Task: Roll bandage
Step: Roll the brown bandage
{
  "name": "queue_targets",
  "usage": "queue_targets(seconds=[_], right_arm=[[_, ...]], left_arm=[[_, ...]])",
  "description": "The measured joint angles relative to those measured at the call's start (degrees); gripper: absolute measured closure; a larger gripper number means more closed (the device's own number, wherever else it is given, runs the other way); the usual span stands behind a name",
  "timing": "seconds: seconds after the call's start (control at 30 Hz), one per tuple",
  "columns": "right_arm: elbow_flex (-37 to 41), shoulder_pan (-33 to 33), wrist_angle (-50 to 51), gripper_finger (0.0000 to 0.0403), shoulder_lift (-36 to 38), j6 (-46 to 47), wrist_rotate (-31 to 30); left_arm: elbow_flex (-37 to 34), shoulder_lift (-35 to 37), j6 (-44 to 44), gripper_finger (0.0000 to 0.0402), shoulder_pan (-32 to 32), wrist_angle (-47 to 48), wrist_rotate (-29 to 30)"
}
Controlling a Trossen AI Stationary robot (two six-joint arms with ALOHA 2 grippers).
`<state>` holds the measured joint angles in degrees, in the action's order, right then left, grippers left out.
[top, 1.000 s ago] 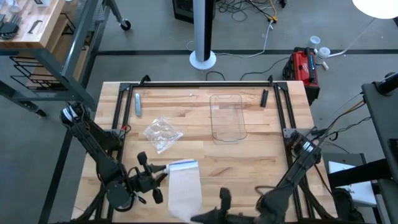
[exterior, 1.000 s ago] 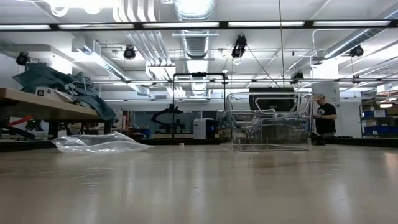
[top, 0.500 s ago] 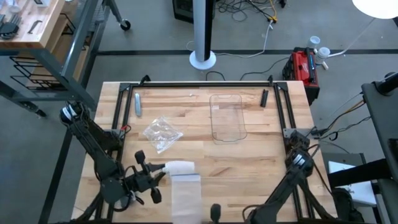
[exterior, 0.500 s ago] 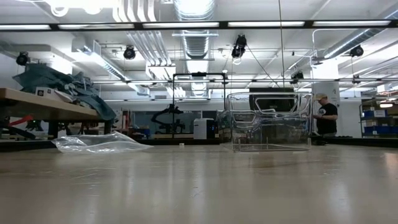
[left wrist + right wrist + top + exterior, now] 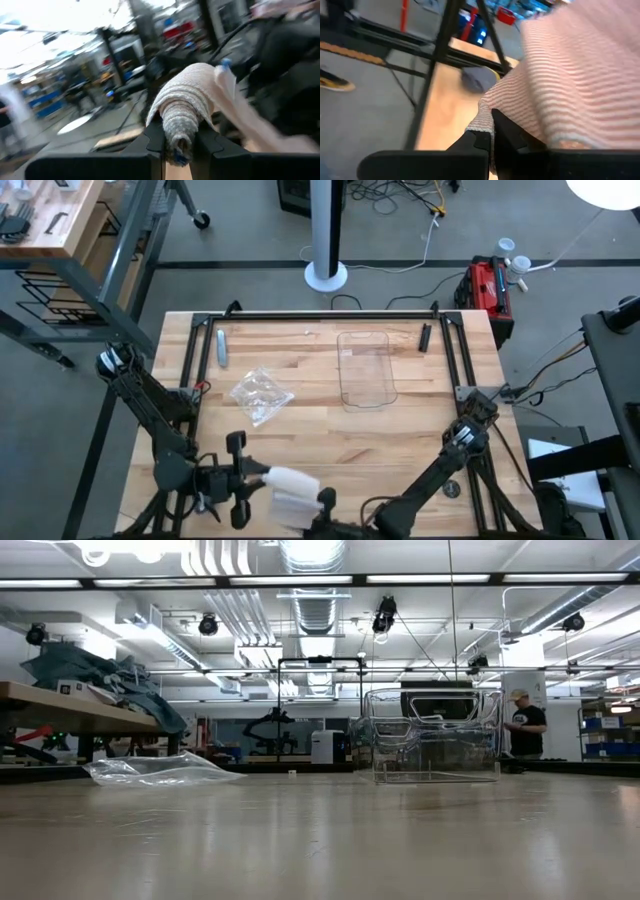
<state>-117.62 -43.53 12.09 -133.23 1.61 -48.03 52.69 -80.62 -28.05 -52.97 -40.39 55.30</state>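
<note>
The bandage [image 5: 290, 485] is a soft whitish gauze with a ribbed weave, partly wound into a fat roll; a loose tail [image 5: 288, 507] hangs from it toward the near edge of the bench [image 5: 400, 440]. In my left wrist view the roll [image 5: 187, 102] shows its spiral end, pinched between my two dark fingers [image 5: 155, 137]. My left gripper [image 5: 243, 480] is clamped on that roll near the front edge of the bench, left of centre. My right gripper [image 5: 322, 505] sits just beside the tail at the very front, and its wrist view shows its fingers [image 5: 485, 137] closed on the edge of the gauze strip [image 5: 570, 85].

The bench is pale butcher-block wood in a black frame. On it lie a crumpled clear wrapper [image 5: 260, 395], a clear tray [image 5: 366, 370] toward the back right, and a small grey bar [image 5: 220, 346] at the back left. The low view shows the wrapper [image 5: 160, 770] and tray [image 5: 435, 735] on the flat top, with a workshop behind: ceiling lights, ducts, and a person [image 5: 525, 725] standing far off at the right.

Half a second ago the roll lay farther from the front edge with a longer flat strip below it. Now the roll is fatter and closer to the front, the loose tail is shorter, and my right gripper has come left, up against the tail.
</note>
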Motion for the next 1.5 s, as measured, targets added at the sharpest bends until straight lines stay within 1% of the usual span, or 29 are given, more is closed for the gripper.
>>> queue_targets(seconds=[0.07, 0.13, 0.23, 0.33, 0.43, 0.53, 0.67, 0.73, 0.77, 0.8, 0.87, 0.9, 0.97, 1.03, 1.07, 1.1, 1.13, 1.2, 1.23, 1.27, 1.3, 1.33, 1.37, 1.4, 1.43, 1.47, 1.5], right_arm=[[0.0, 0.3, 1.3, 0.0403, 0.0, 0.0, -2.4], [0.0, 0.5, 1.4, 0.0401, 0.0, 1.5, -3.6], [0.0, 0.6, 1.5, 0.0382, 0.0, 3.5, -0.4], [-0.1, 0.5, 2.9, 0.0345, 0.1, 6.3, 0.5], [-0.1, 0.1, 9.0, 0.0307, 0.2, 10.7, 0.2], [-0.1, -0.5, 17.0, 0.0280, 0.2, 16.4, -1.6], [-0.2, -1.2, 25.7, 0.0265, 0.2, 24.3, -2.1], [-0.2, -1.6, 27.5, 0.0265, 0.2, 25.8, -2.5], [-0.1, -1.8, 26.5, 0.0266, 0.2, 26.0, -3.3], [-0.3, -2.0, 23.2, 0.0268, 0.2, 25.3, -3.8], [-2.1, -2.2, 15.1, 0.0266, 0.2, 16.2, -1.7], [-3.4, -2.2, 13.8, 0.0263, 0.2, 11.7, -1.5], [-6.2, -2.2, 15.0, 0.0252, 0.5, 9.8, -4.2], [-8.5, -2.3, 15.5, 0.0238, 0.5, 9.3, -3.4], [-9.5, -2.6, 18.1, 0.0230, 0.5, 9.1, -3.2], [-10.4, -2.9, 21.0, 0.0223, 0.5, 10.8, -4.1], [-11.3, -3.1, 21.8, 0.0216, 0.5, 13.7, -5.4], [-12.2, -3.2, 22.1, 0.0202, 0.5, 13.9, -2.9], [-12.6, -3.1, 25.8, 0.0195, 0.7, 14.5, -2.6], [-13.2, -3.1, 31.2, 0.0189, 1.0, 18.6, -4.5], [-13.6, -3.2, 35.6, 0.0183, 1.2, 25.0, -7.0], [-13.8, -3.0, 35.5, 0.0177, 1.2, 29.9, -7.1], [-13.9, -2.8, 32.6, 0.0171, 1.2, 30.1, -4.2], [-14.0, -2.8, 30.9, 0.0165, 1.2, 27.8, 0.1], [-14.4, -2.8, 32.7, 0.0161, 1.3, 27.4, 2.8], [-15.3, -2.9, 38.6, 0.0159, 1.7, 30.1, 2.3], [-15.9, -3.1, 44.8, 0.0159, 2.1, 35.2, -0.8]], left_arm=[[0.0, 0.0, -0.2, 0.0367, -0.1, -0.6, -2.7], [0.0, 0.0, -0.2, 0.0367, -0.1, -0.8, -2.5], [0.0, 0.0, -0.5, 0.0367, -0.1, -0.7, -0.5], [0.0, 0.0, -1.5, 0.0367, -0.2, -0.7, -0.2], [0.0, 0.0, -2.5, 0.0367, -0.2, -1.7, -0.1], [0.0, 0.0, -3.6, 0.0367, -0.7, -2.5, 0.2], [0.0, 0.1, -5.0, 0.0367, -1.1, -3.6, 0.3], [0.0, 0.2, -5.0, 0.0367, -1.1, -3.7, 0.4], [0.0, 0.2, -5.1, 0.0367, -1.1, -3.8, 0.6], [0.0, 0.2, -5.1, 0.0367, -1.1, -3.9, 0.9], [0.0, 0.2, -5.2, 0.0367, -1.1, -4.6, 1.9], [0.0, 0.2, -5.2, 0.0367, -1.2, -5.0, 2.2], [0.1, 0.2, -4.5, 0.0367, -1.2, -5.5, 2.3], [0.1, 0.2, -4.4, 0.0367, -1.2, -5.7, 2.4], [0.1, 0.2, -4.5, 0.0367, -1.2, -5.6, 2.5], [0.1, 0.2, -4.6, 0.0367, -1.2, -5.6, 2.5], [0.1, 0.2, -4.6, 0.0367, -1.2, -5.6, 2.5], [0.1, 0.2, -4.6, 0.0367, -1.1, -5.6, 2.4], [0.1, 0.2, -4.5, 0.0367, -1.1, -5.5, 2.5], [0.1, 0.2, -4.4, 0.0367, -1.1, -5.6, 2.5], [0.1, 0.2, -4.3, 0.0367, -1.1, -5.5, 2.8], [0.1, 0.2, -4.2, 0.0367, -1.0, -5.5, 2.9], [0.1, 0.2, -4.2, 0.0367, -1.0, -5.7, 2.9], [0.1, 0.2, -4.2, 0.0367, -1.0, -5.9, 2.9], [0.1, 0.2, -4.1, 0.0367, -1.1, -6.0, 2.8], [0.1, 0.2, -4.1, 0.0367, -1.1, -6.0, 2.7], [0.1, 0.2, -4.0, 0.0367, -1.1, -5.9, 3.0]])
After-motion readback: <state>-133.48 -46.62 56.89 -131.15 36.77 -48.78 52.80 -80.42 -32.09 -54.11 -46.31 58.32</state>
